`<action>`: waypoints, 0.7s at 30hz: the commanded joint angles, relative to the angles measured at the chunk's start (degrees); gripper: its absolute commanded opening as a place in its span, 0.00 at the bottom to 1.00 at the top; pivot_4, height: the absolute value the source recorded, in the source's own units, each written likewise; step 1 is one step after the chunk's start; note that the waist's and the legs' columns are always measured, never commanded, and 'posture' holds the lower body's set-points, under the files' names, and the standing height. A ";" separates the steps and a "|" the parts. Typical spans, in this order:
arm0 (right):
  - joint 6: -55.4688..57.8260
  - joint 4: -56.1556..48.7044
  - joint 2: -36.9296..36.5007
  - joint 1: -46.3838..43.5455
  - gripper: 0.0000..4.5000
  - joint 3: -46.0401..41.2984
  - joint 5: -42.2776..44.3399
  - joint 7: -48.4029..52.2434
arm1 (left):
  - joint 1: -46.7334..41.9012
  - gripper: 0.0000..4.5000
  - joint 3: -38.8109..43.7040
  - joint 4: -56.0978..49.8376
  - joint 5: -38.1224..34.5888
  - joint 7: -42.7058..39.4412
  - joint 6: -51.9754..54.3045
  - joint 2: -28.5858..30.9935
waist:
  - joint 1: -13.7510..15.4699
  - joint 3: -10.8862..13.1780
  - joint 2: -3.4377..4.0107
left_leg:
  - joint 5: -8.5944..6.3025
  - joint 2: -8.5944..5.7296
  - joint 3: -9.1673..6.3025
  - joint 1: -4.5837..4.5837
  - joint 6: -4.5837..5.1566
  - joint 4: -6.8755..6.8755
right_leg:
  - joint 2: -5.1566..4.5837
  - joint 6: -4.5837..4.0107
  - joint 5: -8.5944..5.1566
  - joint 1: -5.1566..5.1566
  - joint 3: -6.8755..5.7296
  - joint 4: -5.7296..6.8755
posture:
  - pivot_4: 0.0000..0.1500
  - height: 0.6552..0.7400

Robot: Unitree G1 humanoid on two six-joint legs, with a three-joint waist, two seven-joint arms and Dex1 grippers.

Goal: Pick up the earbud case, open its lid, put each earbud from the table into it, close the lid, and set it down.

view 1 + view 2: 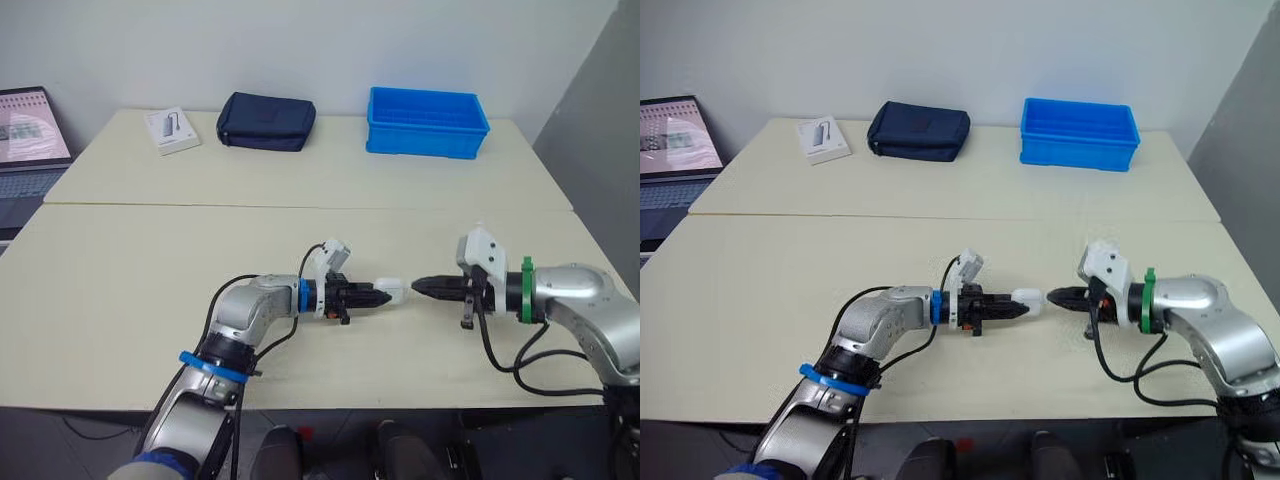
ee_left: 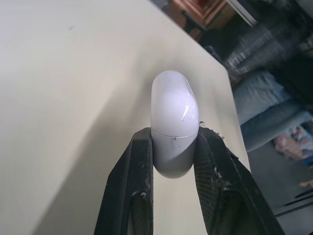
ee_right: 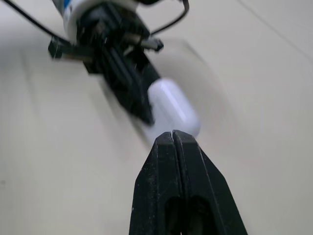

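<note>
White earbud case [image 1: 395,291] lifted and gripped; lid already opened and shut again.
Sits clamped by its base end between the fingers [image 2: 129,196] of the left gripper [image 1: 383,296], low over the table [image 1: 150,300] near the middle of its front edge, with the lid end pointing at the right gripper [image 1: 418,286]. Shows right fingers pressed together, tips just beside the lid; contact not discernible. Counts pickup as done. Judging by the shut seam, leaves only set-down outstanding.
</note>
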 commanded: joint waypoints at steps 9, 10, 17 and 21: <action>-0.81 -8.80 -2.02 3.15 0.00 -2.51 0.50 -0.89 | -6.48 0.66 0.90 13.23 3.02 -1.48 4.19 2.40 | -0.16 -0.01 0.00 | 0.00 0.00 -0.11 0.09 0.00 0.02 | 0.08 -0.01 0.00 0.02 0.02 0.11 | 1.00 1.00; -1.26 -8.93 -2.23 3.02 0.00 -2.58 0.51 -0.52 | -6.11 0.75 0.52 12.70 3.51 -1.84 3.85 3.23 | -0.16 -0.01 0.00 | 0.00 0.00 -0.11 0.11 0.00 0.02 | 0.08 -0.02 0.01 0.04 0.02 0.12 | 1.00 1.00; -4.10 -8.05 -5.35 0.39 0.13 -3.63 0.61 2.73 | 2.67 1.00 -0.27 -4.70 4.92 -7.87 -0.88 18.68 | -1.66 -0.01 0.01 | 0.00 0.12 -0.06 0.61 0.00 -0.14 | 0.16 -0.14 -0.03 0.30 0.12 0.20 | 1.00 1.00; -4.36 -6.58 -7.79 -1.49 0.46 -4.79 1.80 5.78 | 9.31 1.00 2.61 -14.86 5.58 -11.33 -8.44 28.78 | -1.39 0.00 0.02 | 0.00 0.16 -0.03 0.73 0.00 -0.35 | 0.18 -0.30 -0.12 0.30 0.11 0.21 | 1.00 1.00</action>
